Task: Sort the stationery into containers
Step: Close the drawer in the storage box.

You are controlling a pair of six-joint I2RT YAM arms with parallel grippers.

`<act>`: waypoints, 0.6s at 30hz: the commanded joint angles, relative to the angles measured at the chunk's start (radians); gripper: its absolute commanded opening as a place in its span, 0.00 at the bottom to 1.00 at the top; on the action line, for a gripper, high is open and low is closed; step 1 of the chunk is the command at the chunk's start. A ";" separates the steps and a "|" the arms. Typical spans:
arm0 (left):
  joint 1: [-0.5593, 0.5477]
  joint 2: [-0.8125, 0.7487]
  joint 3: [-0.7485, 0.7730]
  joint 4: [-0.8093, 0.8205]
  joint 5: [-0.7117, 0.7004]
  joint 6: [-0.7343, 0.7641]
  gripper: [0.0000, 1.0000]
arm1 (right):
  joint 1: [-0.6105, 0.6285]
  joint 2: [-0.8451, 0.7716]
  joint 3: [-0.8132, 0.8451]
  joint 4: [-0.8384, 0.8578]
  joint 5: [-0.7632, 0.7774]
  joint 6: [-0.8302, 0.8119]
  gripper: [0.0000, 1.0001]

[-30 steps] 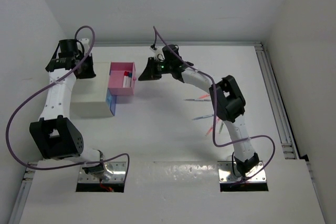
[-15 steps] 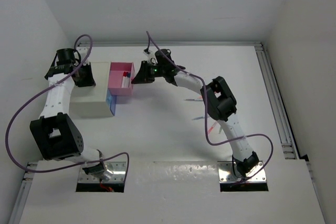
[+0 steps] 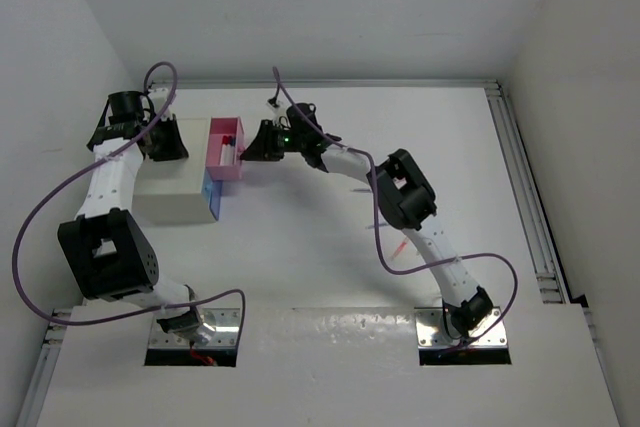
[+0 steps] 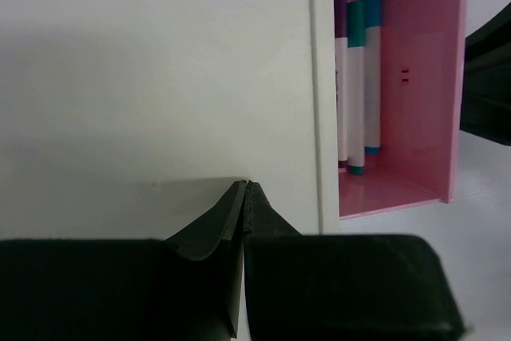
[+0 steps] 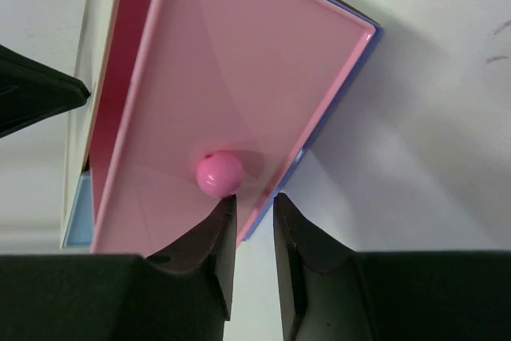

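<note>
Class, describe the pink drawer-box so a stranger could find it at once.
Find the white cabinet at the table's far left. The pink drawer-box juts from its right side, by the right gripper. Unlike the blue drawer-box beside it, it holds capped markers.
</note>
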 commanded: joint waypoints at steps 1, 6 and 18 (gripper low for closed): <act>0.007 0.035 -0.021 -0.026 0.009 0.011 0.10 | 0.038 0.016 0.057 0.147 0.035 0.043 0.25; 0.004 0.044 -0.044 -0.014 0.014 0.014 0.10 | 0.063 0.057 0.092 0.196 0.088 0.079 0.25; 0.006 0.061 -0.062 -0.001 0.020 0.014 0.09 | 0.120 0.140 0.189 0.259 0.188 0.106 0.29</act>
